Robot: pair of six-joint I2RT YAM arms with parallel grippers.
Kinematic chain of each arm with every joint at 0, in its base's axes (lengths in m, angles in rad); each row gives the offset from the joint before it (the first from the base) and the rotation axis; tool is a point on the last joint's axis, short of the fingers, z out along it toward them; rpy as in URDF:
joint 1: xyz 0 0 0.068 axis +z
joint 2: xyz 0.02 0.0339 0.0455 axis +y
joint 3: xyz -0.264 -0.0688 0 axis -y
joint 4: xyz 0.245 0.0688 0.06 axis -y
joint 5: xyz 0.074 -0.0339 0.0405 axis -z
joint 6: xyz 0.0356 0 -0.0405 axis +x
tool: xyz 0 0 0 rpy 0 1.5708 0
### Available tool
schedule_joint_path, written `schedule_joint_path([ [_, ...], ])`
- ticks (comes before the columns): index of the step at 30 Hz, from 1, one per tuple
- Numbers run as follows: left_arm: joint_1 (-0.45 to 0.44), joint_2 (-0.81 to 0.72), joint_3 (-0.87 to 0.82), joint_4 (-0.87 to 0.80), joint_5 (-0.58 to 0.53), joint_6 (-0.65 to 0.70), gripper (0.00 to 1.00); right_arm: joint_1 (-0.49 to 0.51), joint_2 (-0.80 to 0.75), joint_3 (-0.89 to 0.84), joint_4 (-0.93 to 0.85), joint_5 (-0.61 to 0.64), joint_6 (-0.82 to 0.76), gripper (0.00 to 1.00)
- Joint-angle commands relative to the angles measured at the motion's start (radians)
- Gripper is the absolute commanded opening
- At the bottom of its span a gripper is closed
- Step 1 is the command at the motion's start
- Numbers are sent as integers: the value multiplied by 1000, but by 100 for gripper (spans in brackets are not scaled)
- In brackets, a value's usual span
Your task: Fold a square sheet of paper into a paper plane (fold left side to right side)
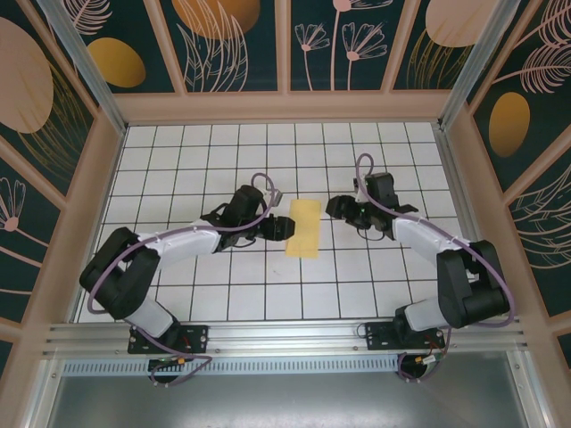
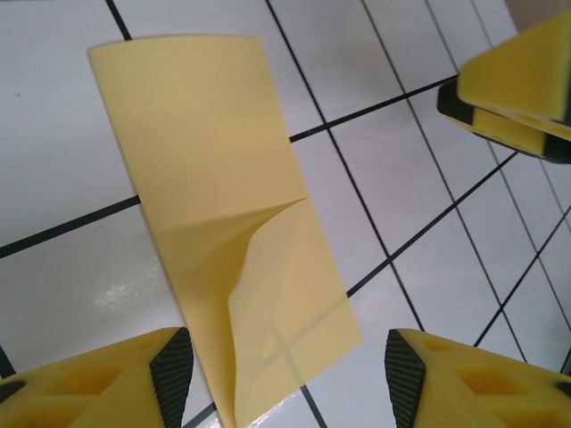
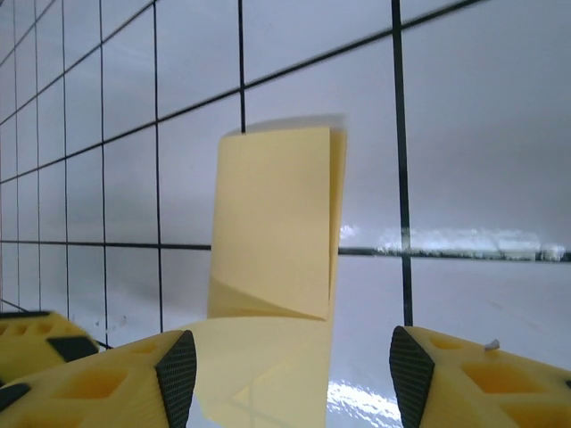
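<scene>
The paper [image 1: 303,227], folded into a narrow rectangle, is lying near the middle of the table [image 1: 178,285]. The left gripper [image 1: 278,226] is gaping wide at its left edge. The right gripper [image 1: 342,210] is hanging wide open just beside its right edge.

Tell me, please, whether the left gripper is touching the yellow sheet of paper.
Cannot tell. In the left wrist view one pad of the left gripper appears at the edge of the sheet of paper, with neither gap nor contact plain.
</scene>
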Motion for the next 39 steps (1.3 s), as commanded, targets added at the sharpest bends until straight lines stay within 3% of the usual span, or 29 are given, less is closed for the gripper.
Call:
schedule_joint_path([
  [1, 0, 71, 38, 6, 35, 14, 60, -1, -7, -46, 59, -47, 24, 62],
  [8, 0, 199, 100, 3, 30, 29, 50, 21, 22, -69, 78, -85, 31, 62],
  [16, 0, 196, 91, 14, -18, 15, 14, 57, 78, -67, 110, -100, 44, 62],
  [19, -2, 157, 72, 13, -53, 14, 8, 60, 91, -69, 141, -126, 59, 62],
  [30, 1, 131, 45, 32, -59, 6, 7, 105, 196, -60, 309, -221, 153, 61],
  [35, 0, 135, 45, 33, -58, 4, 7, 127, 279, -42, 390, -250, 206, 54],
  [39, 1, 129, 43, 38, -61, 0, 8, 145, 312, -42, 494, -283, 258, 40],
])
